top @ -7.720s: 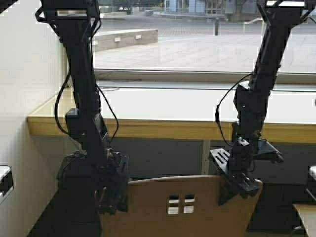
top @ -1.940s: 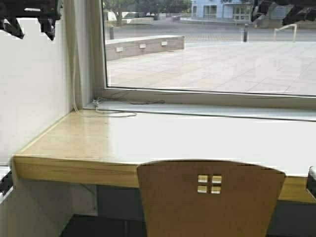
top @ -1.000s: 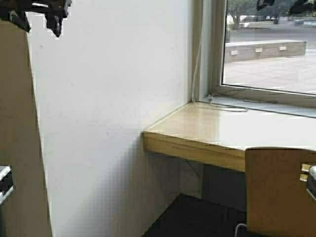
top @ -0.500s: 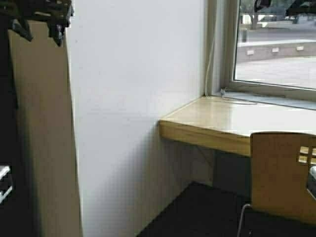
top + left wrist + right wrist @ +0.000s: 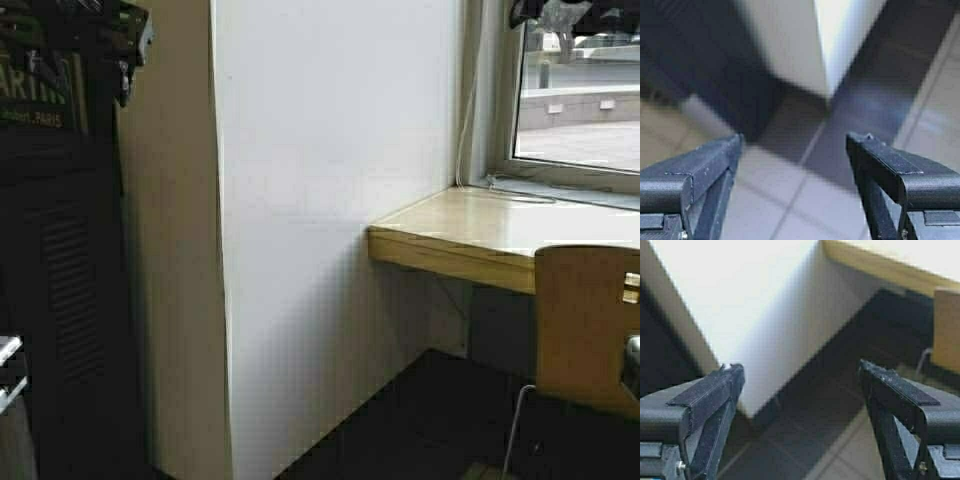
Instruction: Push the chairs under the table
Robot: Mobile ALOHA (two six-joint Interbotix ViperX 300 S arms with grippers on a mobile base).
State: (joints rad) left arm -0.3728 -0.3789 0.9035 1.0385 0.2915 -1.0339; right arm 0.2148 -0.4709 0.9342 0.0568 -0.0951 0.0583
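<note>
Both the left gripper (image 5: pixel 795 142) and right gripper (image 5: pixel 800 372) hold their fingers wide with nothing between, far from the chair (image 5: pixel 588 325) at the table (image 5: pixel 480 235).

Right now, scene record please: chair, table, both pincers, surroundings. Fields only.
chair: tan wooden chair at the right edge of the high view, backrest close to the table edge, seat hidden
table: pale top with light-wood front edge, running under the window to the white wall
left pincer: open, empty, over tiled floor
right pincer: open, empty, facing the wall corner
other: dark cabinet on the left
</note>
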